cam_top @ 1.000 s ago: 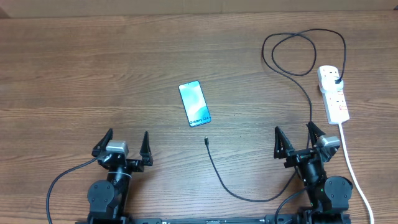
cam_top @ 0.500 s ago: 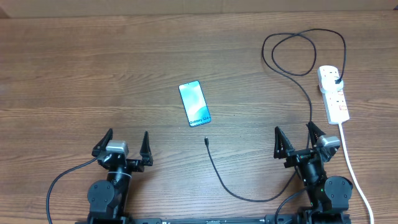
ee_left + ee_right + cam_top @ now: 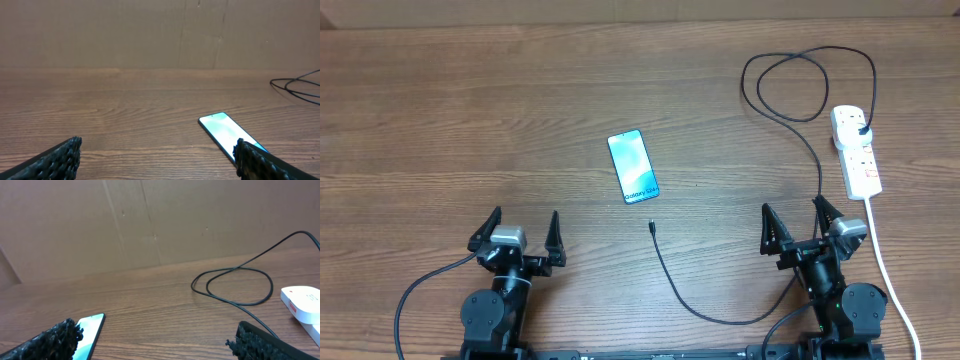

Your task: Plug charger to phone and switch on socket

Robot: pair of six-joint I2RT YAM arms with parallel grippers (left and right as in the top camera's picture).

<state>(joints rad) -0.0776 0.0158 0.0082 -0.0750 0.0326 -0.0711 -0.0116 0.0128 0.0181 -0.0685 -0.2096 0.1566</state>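
Note:
The phone (image 3: 633, 167) lies flat mid-table, its light-blue screen lit; it also shows as the phone (image 3: 227, 137) and the phone (image 3: 89, 329) in the wrist views. The charger cable (image 3: 705, 306) runs from its small tip (image 3: 651, 226), just below the phone, under the right arm, loops at the back (image 3: 235, 282) and ends in a black plug (image 3: 861, 130) seated in the white socket strip (image 3: 857, 152) at the far right. My left gripper (image 3: 518, 232) stands open near the front edge, left of the phone. My right gripper (image 3: 796, 224) is open too, beside the strip.
A thick white cord (image 3: 893, 290) trails from the socket strip toward the front right corner. A brown cardboard wall (image 3: 160, 32) backs the wooden table (image 3: 470, 110). The cable's loop (image 3: 790, 85) lies at the back right.

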